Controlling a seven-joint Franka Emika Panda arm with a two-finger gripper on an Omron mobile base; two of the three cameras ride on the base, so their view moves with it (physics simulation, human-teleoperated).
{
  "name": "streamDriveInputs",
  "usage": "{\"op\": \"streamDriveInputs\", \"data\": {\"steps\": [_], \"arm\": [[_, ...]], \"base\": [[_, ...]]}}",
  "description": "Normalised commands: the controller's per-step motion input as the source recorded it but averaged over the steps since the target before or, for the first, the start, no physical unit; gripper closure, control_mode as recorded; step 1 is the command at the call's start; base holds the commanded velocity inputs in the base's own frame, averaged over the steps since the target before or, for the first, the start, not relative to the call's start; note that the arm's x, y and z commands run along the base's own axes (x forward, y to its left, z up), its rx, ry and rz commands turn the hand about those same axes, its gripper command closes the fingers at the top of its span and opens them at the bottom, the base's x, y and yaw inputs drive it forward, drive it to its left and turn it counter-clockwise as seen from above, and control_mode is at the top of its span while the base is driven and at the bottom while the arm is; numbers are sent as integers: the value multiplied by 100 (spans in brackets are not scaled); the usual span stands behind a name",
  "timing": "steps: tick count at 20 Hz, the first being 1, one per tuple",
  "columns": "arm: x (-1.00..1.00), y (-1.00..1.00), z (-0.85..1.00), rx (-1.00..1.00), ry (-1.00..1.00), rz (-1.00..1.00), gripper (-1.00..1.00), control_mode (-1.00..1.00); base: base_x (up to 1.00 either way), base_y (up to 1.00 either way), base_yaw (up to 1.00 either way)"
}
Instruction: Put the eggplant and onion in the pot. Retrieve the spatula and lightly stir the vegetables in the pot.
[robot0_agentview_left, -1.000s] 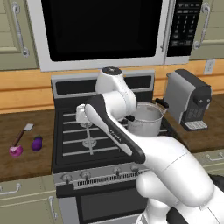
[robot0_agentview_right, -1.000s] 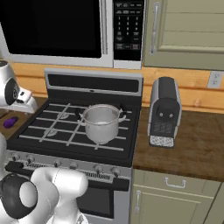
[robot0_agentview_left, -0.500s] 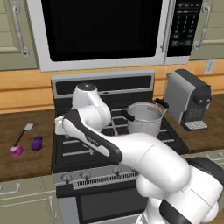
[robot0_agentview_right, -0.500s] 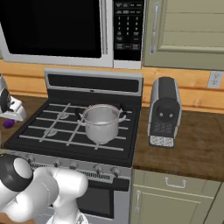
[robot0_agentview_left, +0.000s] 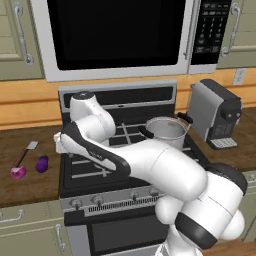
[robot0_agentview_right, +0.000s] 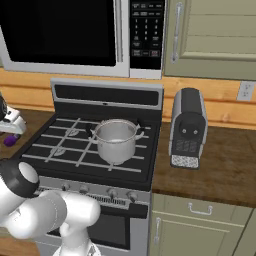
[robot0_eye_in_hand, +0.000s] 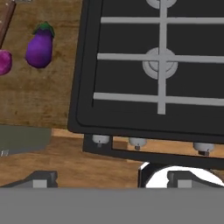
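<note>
Wood counter (robot0_agentview_left: 22, 150) takes the left part of the left base view, and on it, at the middle left of the frame, lies the spatula (robot0_agentview_left: 24, 155) with its grey blade toward the wall. The onion (robot0_agentview_left: 18, 172) is at the lower end of its handle, touching or nearly touching it. Just to the right of the onion lies the eggplant (robot0_agentview_left: 42, 163), a little apart from it. In the hand view the eggplant (robot0_eye_in_hand: 39, 47) is in the upper left of the frame and the onion (robot0_eye_in_hand: 4, 62) is cut by the left edge, both on the wood beside the black edge of the stove (robot0_eye_in_hand: 131, 109).

More to the right in the left base view, the white arm bends over the left side of the stove (robot0_agentview_left: 100, 175), and the gripper (robot0_agentview_left: 61, 144) is at the left edge of the cooktop, above the surface. Its finger tips stand at the bottom of the hand view far apart, so the claw is released and nothing is between them.

The pot (robot0_agentview_left: 166, 131) stands upright on the right front burner, in the middle right of the frame; I see nothing inside it. In the right base view the pot (robot0_agentview_right: 116, 140) is in the centre of the frame. To the right of the stove, a coffee machine (robot0_agentview_left: 215, 116) stands on the counter.
</note>
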Motion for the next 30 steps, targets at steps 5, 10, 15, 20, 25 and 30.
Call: {"op": "streamDriveInputs", "data": {"steps": [5, 10, 15, 20, 25, 30], "arm": [[-10, -26, -21, 0, 0, 0, -100, -100], [-16, -9, -26, -1, 0, 0, -100, 100], [0, 0, 0, 0, 0, 0, -100, 100], [0, 0, 0, 0, 0, 0, -100, 100], [0, 0, 0, 0, 0, 0, -100, 100], [0, 0, 0, 0, 0, 0, -100, 100]], "base": [[0, 0, 0], [-5, -1, 0], [-2, 23, 0], [-21, 86, 0], [-7, 45, 0], [0, 34, 0]]}}
